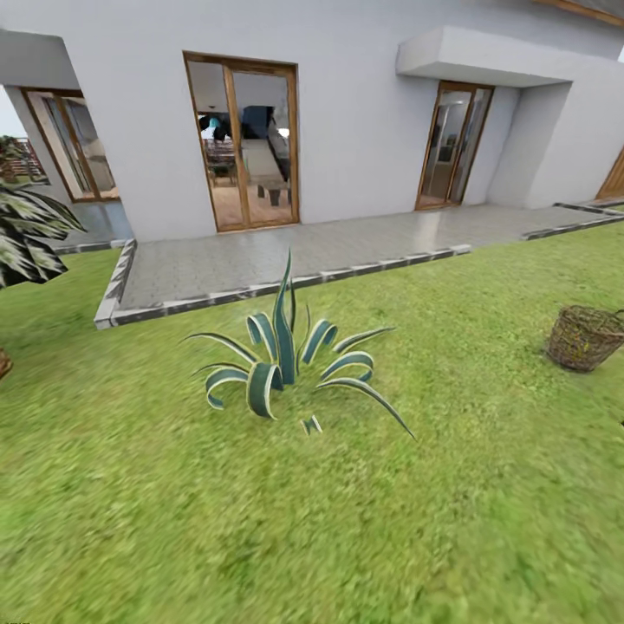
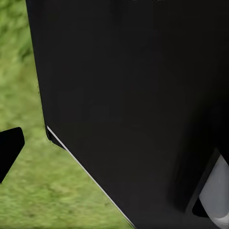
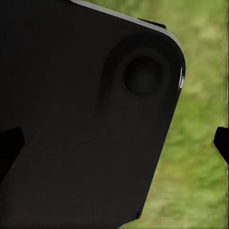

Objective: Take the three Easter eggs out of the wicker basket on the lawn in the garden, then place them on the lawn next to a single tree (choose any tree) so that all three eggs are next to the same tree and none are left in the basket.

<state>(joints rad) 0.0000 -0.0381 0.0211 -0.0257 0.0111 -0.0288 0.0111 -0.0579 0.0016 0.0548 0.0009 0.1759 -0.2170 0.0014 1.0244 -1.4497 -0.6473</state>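
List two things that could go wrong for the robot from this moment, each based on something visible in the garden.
1. The agave plant stands on the lawn straight ahead; a careless turn toward the wicker basket may brush its spiky leaves.
2. The basket sits at the head view's far right edge, partly cut off, with its contents hidden, so the approach could be misjudged.

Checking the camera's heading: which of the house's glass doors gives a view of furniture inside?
The wide double door left of centre: a table shows through its glass. The narrower door under the overhang and the far-left door show no clear furniture.
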